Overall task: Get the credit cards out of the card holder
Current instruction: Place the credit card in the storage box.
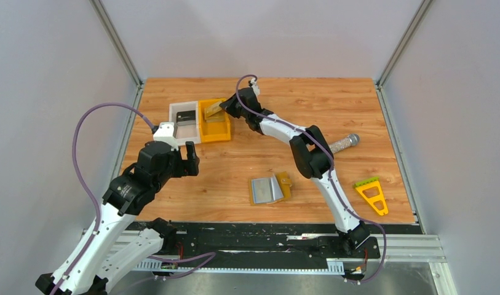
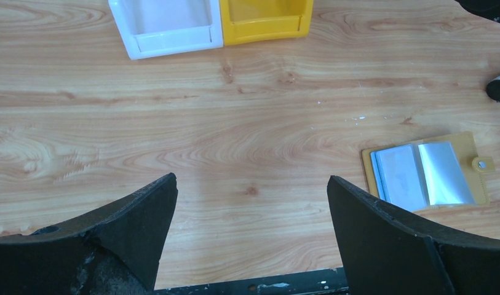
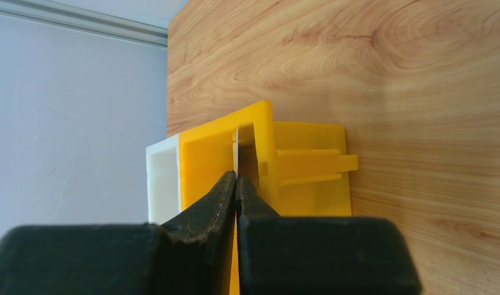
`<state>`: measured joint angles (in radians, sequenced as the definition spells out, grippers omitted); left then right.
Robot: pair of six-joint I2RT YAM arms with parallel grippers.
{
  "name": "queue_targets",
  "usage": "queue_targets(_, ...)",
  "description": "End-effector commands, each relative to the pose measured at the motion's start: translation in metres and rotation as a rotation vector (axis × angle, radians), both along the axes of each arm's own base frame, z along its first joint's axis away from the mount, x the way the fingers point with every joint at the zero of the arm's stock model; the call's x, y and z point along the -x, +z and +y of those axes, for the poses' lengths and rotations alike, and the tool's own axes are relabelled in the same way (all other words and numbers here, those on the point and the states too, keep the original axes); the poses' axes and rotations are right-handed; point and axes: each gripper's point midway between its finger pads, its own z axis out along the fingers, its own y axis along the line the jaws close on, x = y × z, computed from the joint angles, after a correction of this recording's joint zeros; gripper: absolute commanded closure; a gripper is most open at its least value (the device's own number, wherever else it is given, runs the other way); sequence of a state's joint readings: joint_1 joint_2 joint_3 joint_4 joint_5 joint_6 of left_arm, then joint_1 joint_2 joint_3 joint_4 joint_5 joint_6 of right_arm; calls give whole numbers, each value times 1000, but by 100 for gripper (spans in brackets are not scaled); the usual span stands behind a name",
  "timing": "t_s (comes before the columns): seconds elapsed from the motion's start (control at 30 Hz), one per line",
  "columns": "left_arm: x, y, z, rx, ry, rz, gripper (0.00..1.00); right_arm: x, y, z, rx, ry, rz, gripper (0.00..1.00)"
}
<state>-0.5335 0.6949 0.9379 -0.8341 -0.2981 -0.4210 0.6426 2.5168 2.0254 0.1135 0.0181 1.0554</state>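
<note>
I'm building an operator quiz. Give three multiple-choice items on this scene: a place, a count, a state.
1. Where does the card holder lie? A inside a bin; B open on the table; C held in the air.
2. How many bins stand side by side? A one; B two; C three.
3. How is the left gripper? A open, empty; B shut on a card; C shut on the holder.
Key: 1 B, it lies unfolded on bare wood. 2 B, only the white bin and yellow bin stand there. 3 A, its fingers stand wide apart, nothing between.
</note>
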Motion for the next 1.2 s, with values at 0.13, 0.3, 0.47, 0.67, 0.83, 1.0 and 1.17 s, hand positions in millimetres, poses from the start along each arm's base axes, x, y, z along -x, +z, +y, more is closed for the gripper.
queue_targets(0.13, -3, 8, 2, 9, 18, -33, 0, -7, 24, 12, -47, -5, -36, 88)
queue_targets(0.3, -3, 8, 3, 9, 22, -33, 0, -7, 33, 10, -36, -11, -45, 82)
queue_targets(0.47, -3, 7, 4, 6, 25, -33, 0, -7, 44, 6, -20, -8, -63, 76)
queue_targets(0.67, -2, 4, 0, 8, 5, -15, 0, -1, 74, 6, -31, 103, -107, 73)
queue_targets(0.83, -4, 1, -3, 6, -6, -6, 0, 6, 102, -11, -45, 132, -121, 71)
queue_targets(1.0, -5, -2, -7, 4, -21, 14, 0, 18, 130, -36, -73, 209, -125, 67)
queue_targets(1.17, -6, -8, -14, 13, -41, 45, 0, 27, 145, -71, -10, 232, -117, 62)
